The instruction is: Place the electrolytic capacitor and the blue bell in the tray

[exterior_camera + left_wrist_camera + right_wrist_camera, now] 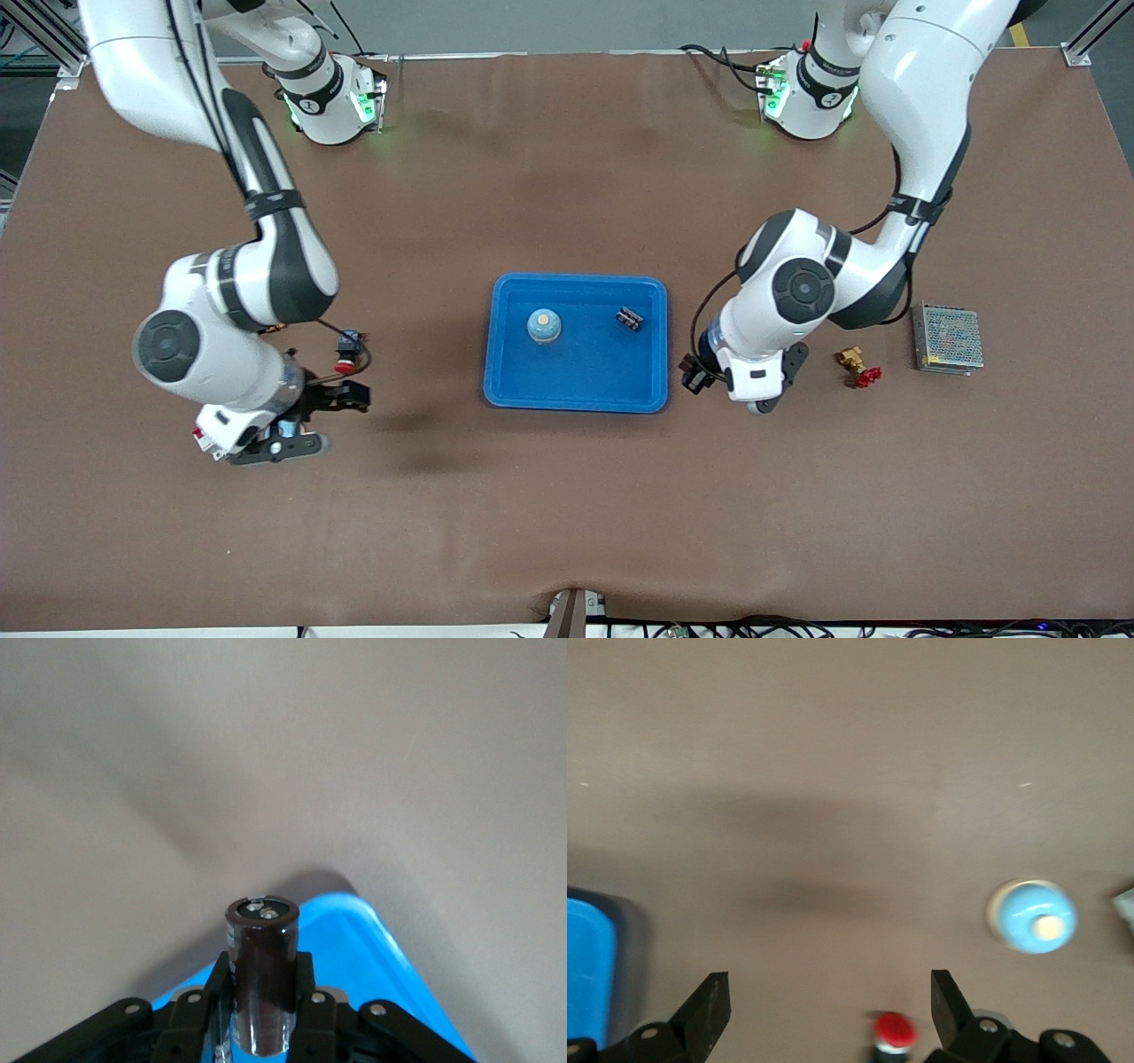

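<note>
The bright-blue tray (576,390) lies mid-table. A blue bell (543,325) and a small dark part (630,319) sit in it. My left gripper (694,372) hangs by the tray's corner toward the left arm's end. It is shut on a dark brown electrolytic capacitor (262,974), held on its side over the tray's corner (354,935). My right gripper (348,399) is open and empty (828,992) over bare table toward the right arm's end. The right wrist view shows a blue bell (1032,916) on bare table, apart from the tray's edge (589,966). My right arm covers that spot in the front view.
A red push button (347,350) stands on the table just by my right gripper's fingers, and shows in the right wrist view (894,1029). A brass valve with a red handle (857,365) and a grey mesh box (948,338) lie toward the left arm's end.
</note>
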Controlling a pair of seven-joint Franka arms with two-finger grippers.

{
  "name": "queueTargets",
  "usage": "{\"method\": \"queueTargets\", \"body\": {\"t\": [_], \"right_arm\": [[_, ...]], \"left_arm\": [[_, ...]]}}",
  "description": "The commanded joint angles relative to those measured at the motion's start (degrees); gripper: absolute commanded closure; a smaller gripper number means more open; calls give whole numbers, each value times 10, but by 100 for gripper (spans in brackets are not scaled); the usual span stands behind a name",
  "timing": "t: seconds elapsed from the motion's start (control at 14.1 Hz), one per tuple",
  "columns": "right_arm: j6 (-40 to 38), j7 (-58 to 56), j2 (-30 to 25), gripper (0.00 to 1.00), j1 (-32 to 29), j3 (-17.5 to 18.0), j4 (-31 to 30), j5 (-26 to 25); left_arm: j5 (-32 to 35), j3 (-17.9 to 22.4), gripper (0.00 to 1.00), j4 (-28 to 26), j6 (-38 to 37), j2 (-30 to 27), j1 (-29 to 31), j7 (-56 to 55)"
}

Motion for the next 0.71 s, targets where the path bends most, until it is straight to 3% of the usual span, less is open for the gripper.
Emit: {"method": "queueTargets", "body": {"t": [0.0, 0.35, 0.64], "right_arm": [[-3, -82, 7, 0, -44, 11, 6, -4], [33, -177, 36, 0, -86, 11, 3, -5], [84, -195, 68, 0, -93, 11, 1, -6]], "left_arm": [[10, 7, 100, 46, -12, 42, -32, -46], [10, 42, 100, 50, -3, 63, -87, -68], [10, 45, 100, 74, 22, 96, -107, -90]]}}
